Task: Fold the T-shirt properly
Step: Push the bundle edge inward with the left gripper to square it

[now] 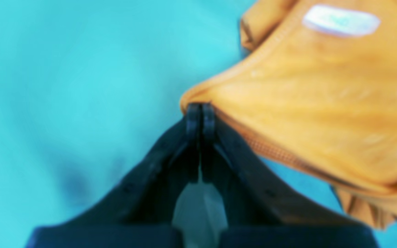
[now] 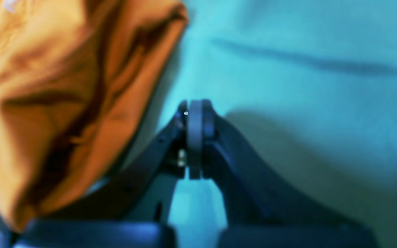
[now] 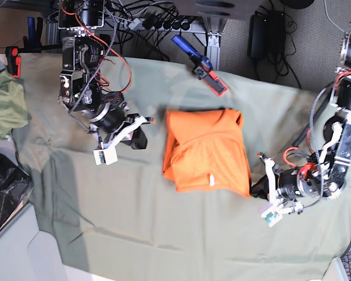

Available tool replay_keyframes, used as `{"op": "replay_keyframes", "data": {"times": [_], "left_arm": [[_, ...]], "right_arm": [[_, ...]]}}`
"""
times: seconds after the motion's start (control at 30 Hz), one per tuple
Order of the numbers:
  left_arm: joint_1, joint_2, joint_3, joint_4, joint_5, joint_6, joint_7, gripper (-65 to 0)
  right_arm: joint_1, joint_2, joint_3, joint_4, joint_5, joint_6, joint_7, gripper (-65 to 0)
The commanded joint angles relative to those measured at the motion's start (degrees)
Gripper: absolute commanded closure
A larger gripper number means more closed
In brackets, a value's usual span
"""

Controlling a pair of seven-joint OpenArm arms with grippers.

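Writing: none can be read; the white tag on the T-shirt is a blurred oblong with a faint teal mark, too soft to make out.
T-shirt: bright orange cotton, folded into a rough rectangle on the middle of the table cloth, a short white tag near its near edge in the base view; soft creases run across the top layer.
T-shirt fabric: matte knit; in the left wrist view a stitched hem with a ribbed seam runs along the edge by the fingertips, and a frilled bit of cloth hangs at the lower right.
Table cloth: sage green in the base view, teal in both wrist views, smooth with long shallow wrinkles.
Left gripper: dark, wedge-shaped fingers meeting at the tips, pinched onto a corner of the orange hem; it sits at the right near corner of the shirt in the base view.
Right gripper: fingers pressed together with nothing between them, rounded grey pads at the tips, over bare cloth just right of the bunched orange fabric in its own view; in the base view it is to the left of the shirt, apart from it.
Clamp: blue handle with a red head, lying on the far part of the cloth, beyond the shirt.
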Motion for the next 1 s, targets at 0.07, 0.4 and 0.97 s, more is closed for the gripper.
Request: {"op": "replay_keyframes", "data": {"times": [0.07,0.4,0.97], "left_arm": [[-0.2,-2.5,-0.3,5.2,-2.4,-0.1,0.0,0.0],[1.4,-0.8,-0.3,5.7,-2.9,-0.3,-0.4,0.0],[3.0,0.1,0.0,4.3,-5.3,-3.4,-2.8,-33.6]], "right_arm": [[2.2,0.6,0.4,4.0,1.4,5.8,0.7,0.0],[3.3,0.4,0.4,4.5,0.8,5.8,0.0,0.0],[3.2,0.3,0.4,4.5,0.8,5.8,0.0,0.0]]}}
